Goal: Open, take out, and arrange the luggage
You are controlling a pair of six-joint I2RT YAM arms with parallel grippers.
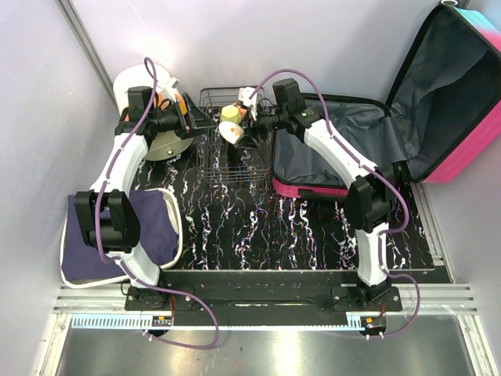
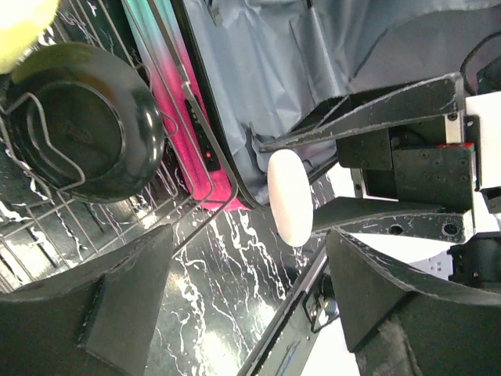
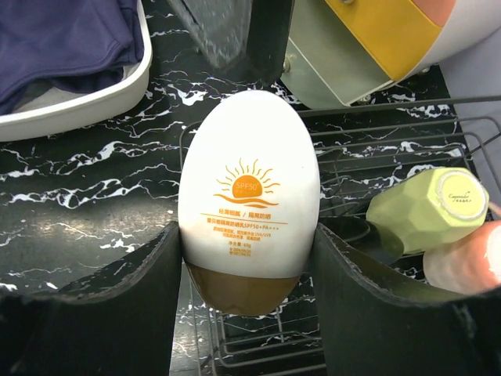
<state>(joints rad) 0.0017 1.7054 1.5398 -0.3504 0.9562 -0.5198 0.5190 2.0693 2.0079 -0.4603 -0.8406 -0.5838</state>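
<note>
The pink luggage (image 1: 309,190) lies open at the right, its lid (image 1: 450,86) raised and its grey lining showing; its pink-teal side also shows in the left wrist view (image 2: 188,133). My right gripper (image 3: 249,266) is shut on a white egg-shaped sunscreen bottle (image 3: 249,196) and holds it over the middle of a wire basket (image 3: 391,133). The top view shows the bottle (image 1: 232,133) there, and the left wrist view shows it (image 2: 290,196) edge-on. My left gripper (image 2: 246,305) is open and empty, just left of the basket above the table.
The wire basket (image 1: 227,168) holds a black bowl (image 2: 78,125), a green bottle (image 3: 427,207) and a peach item (image 3: 466,262). A white-and-orange round drawer box (image 1: 145,82) stands at the back left. A white tray (image 1: 178,227) with navy cloth sits front left.
</note>
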